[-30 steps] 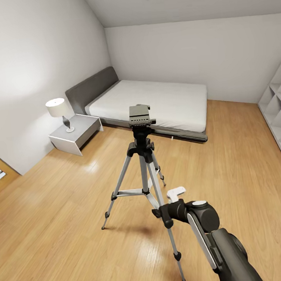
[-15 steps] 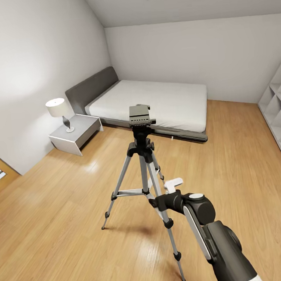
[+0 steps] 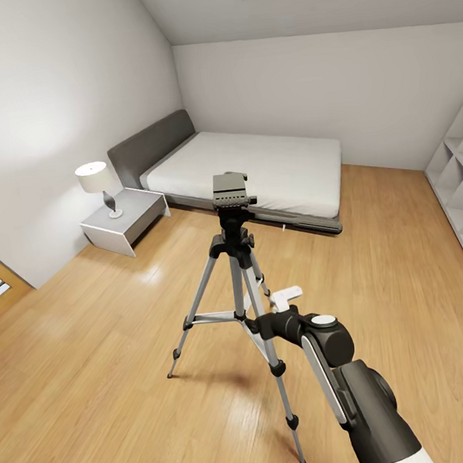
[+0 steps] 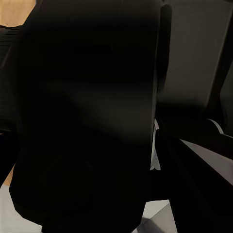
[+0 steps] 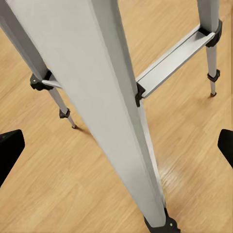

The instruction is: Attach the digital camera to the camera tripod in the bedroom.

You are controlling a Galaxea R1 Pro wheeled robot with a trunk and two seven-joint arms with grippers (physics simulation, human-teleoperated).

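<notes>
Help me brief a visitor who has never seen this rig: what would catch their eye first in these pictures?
The camera tripod stands mid-floor before the low grey bed, its head plate bare. The right arm reaches to its near leg, which runs between the open tips of the right end effector. A lit lamp sits on the nightstand at left.

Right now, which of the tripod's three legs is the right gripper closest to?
The front leg of the camera tripod, the one slanting toward the robot. The right gripper sits against it, while the other two legs splay away toward the bed.
</notes>
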